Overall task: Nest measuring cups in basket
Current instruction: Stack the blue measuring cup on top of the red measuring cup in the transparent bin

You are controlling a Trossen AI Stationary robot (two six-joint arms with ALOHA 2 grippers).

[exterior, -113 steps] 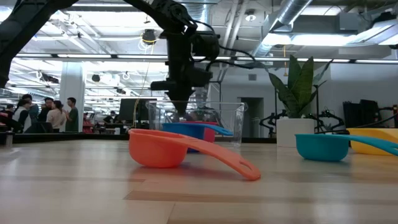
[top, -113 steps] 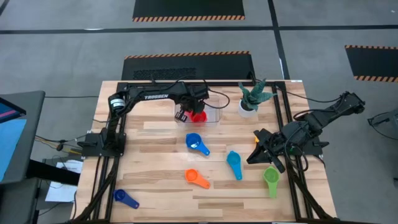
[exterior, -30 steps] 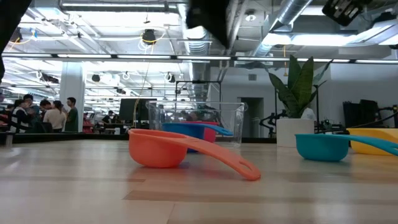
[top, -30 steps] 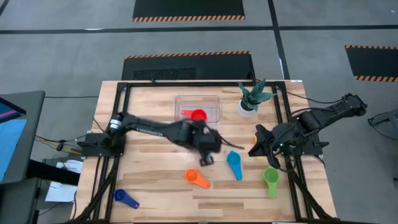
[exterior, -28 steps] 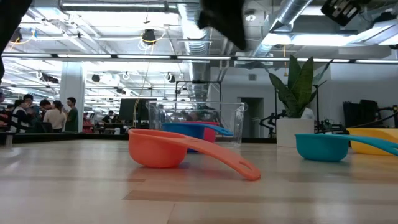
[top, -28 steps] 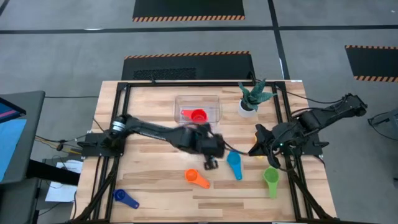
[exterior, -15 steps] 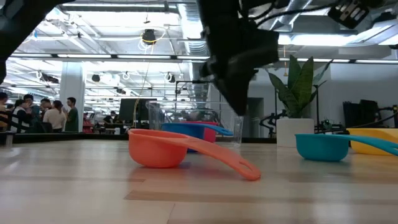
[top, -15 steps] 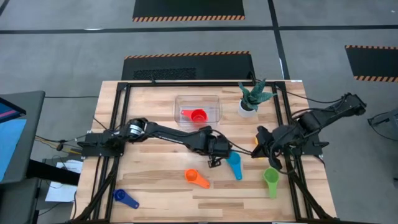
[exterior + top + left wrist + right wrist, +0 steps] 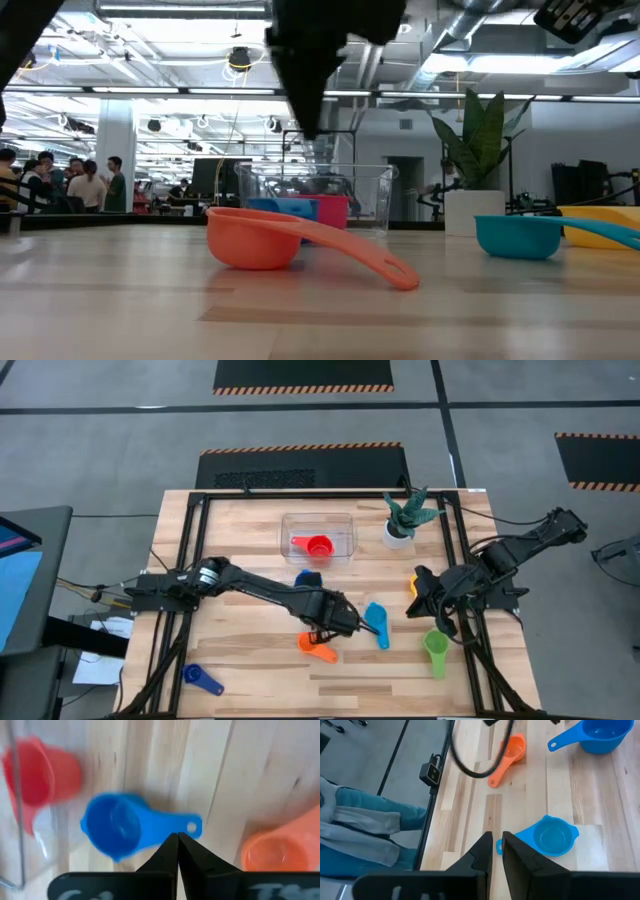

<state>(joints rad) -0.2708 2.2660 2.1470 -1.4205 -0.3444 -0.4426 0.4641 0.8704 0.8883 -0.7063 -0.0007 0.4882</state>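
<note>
1. The left gripper [image 9: 322, 632] hangs low over the mid-bench, jaws pressed together and holding nothing.
2. The orange cup [image 9: 318, 647] lies just in front of it, almost beneath the jaws. Its bowl sits toward the arm's base side and its handle runs away toward the bench's front-right.
3. The blue cup [image 9: 308, 577] lies behind the gripper, between it and the basket [image 9: 318, 520].
4. The basket sits at the back of the bench with only the red cup [image 9: 319, 546] inside.
5. The right gripper [image 9: 418, 603] waits at the right edge, jaws nearly closed and empty. The teal cup [image 9: 376, 624] and green cup [image 9: 435, 648] lie nearer to it, with the yellow cup [image 9: 412, 584] beside it.
6. The dark blue cup [image 9: 202, 679] rests at the front-left corner.
7. Likely next: the left jaws must spread and drop onto the blue cup, across its handle.
</note>
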